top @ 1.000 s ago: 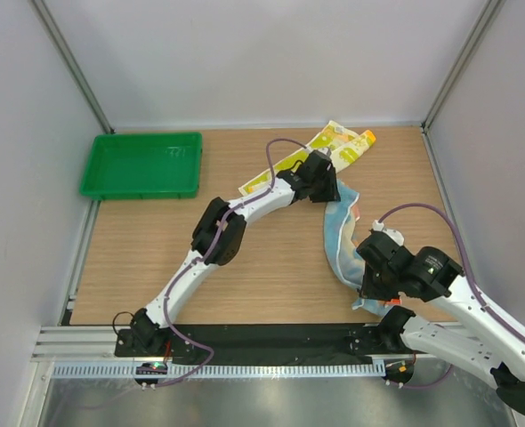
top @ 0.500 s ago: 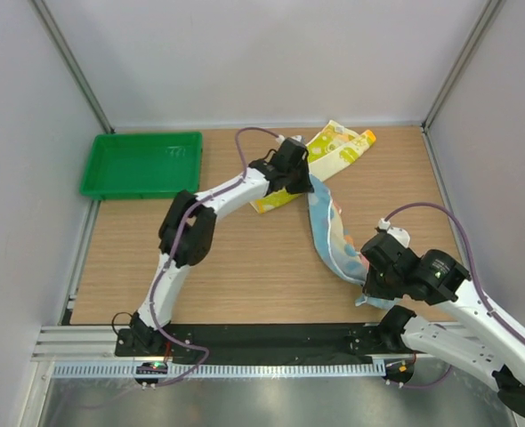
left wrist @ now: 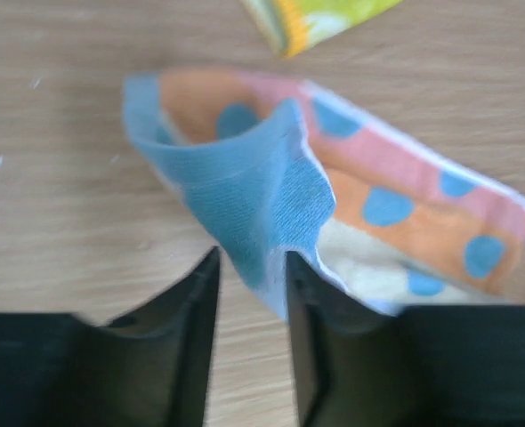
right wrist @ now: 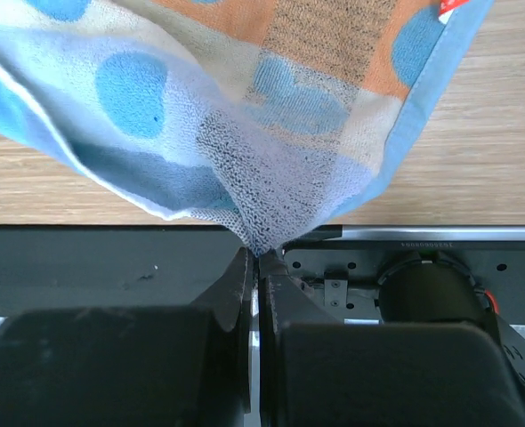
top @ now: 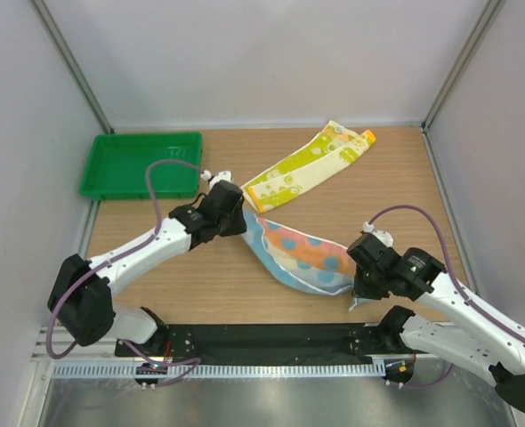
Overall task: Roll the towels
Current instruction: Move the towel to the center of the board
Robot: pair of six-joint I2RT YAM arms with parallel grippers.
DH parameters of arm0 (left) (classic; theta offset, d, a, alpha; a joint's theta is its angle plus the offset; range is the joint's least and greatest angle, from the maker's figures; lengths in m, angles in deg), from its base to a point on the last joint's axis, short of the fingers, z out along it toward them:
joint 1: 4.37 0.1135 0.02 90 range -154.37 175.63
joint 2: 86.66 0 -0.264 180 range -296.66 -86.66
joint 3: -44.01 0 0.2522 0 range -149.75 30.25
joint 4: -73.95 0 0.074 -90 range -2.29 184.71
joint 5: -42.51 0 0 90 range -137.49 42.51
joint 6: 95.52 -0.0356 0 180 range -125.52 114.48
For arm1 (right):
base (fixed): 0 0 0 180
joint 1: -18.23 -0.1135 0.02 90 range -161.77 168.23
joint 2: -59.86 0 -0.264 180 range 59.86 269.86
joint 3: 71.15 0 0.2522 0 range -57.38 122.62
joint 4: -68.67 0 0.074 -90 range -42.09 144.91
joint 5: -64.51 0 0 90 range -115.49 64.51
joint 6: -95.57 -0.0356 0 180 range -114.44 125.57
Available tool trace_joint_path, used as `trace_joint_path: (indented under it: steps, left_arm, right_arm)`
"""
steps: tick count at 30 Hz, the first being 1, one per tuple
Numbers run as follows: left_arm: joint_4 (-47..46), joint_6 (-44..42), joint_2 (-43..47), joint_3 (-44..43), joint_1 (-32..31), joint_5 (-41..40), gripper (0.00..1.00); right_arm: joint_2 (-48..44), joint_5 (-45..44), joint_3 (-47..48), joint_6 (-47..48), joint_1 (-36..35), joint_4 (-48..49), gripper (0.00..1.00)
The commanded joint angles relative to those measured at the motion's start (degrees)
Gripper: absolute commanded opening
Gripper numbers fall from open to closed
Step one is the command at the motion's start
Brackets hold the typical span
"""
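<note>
Left hand (left wrist: 249,267) open and right hand (right wrist: 255,260) clamped on a blue towel (top: 300,258) corner; yellow-green towel (top: 307,166) at 12 o'clock; two towels.

Wooden table (top: 405,187) bears a green tray (top: 141,165) at far left; yellow-green towel (top: 307,165) far centre-right.

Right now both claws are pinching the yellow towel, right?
No. The left claw is open and the right claw is pinching the blue towel; the yellow towel lies ungripped. The top external view shows it.
</note>
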Motion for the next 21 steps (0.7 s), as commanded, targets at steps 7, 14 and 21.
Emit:
trace_joint_path:
  steps: [7, 14, 21]
  left_arm:
    - [12.6, 0.2, 13.7, 9.8, 0.0, -11.7, 0.87]
    - [6.7, -2.0, 7.8, 5.4, 0.0, -10.1, 0.82]
    - [4.0, -1.6, -7.6, -4.8, -2.4, -7.9, 0.79]
  right_arm:
    - [6.6, 0.2, 0.9, 3.9, -0.3, 6.1, 0.01]
    - [8.7, 1.4, 0.1, 3.8, -0.4, 9.6, 0.01]
    - [8.2, 0.2, -0.4, 3.5, -0.4, 8.5, 0.01]
